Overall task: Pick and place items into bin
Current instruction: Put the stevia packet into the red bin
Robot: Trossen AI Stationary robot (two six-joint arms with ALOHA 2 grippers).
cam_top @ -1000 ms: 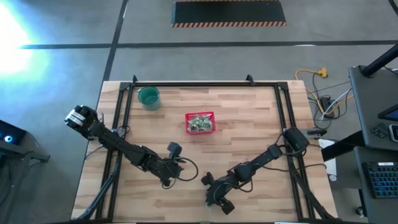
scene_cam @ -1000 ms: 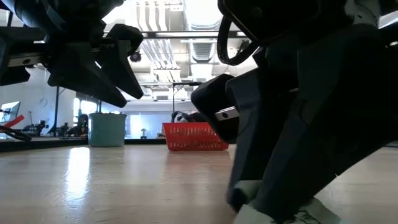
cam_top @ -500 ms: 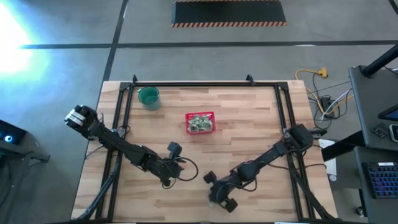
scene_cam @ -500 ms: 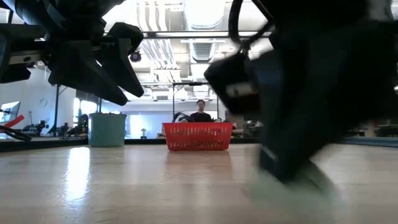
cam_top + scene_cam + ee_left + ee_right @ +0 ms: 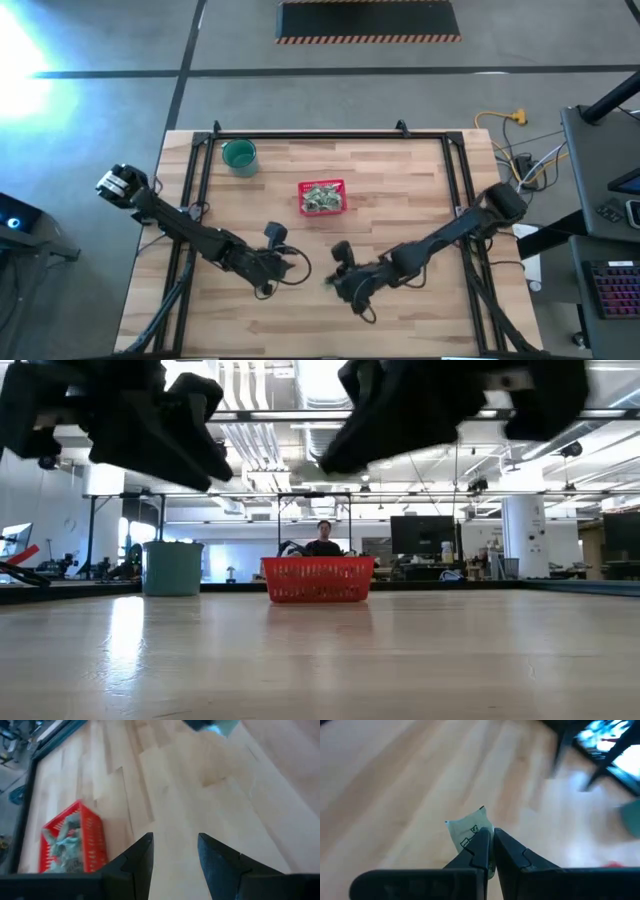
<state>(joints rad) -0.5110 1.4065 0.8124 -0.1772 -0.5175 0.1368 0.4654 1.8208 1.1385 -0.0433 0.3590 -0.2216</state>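
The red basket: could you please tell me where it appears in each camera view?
High view: red basket, upper middle of the table.
Low view: centre, far across the table.
Left wrist view: lower left.
Right wrist view: not clearly in it.
Shared landmark: teal cup.

left tool (image 5: 172, 851): parted, raised | right tool (image 5: 489, 840): clamped, raised

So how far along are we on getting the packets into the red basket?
Well along: the red basket already holds a pile of packets. In hand: the right gripper is shut on one packet, lifted off the table short of the basket. The left gripper is open and empty. Left: drop this packet in; no other loose ones show.
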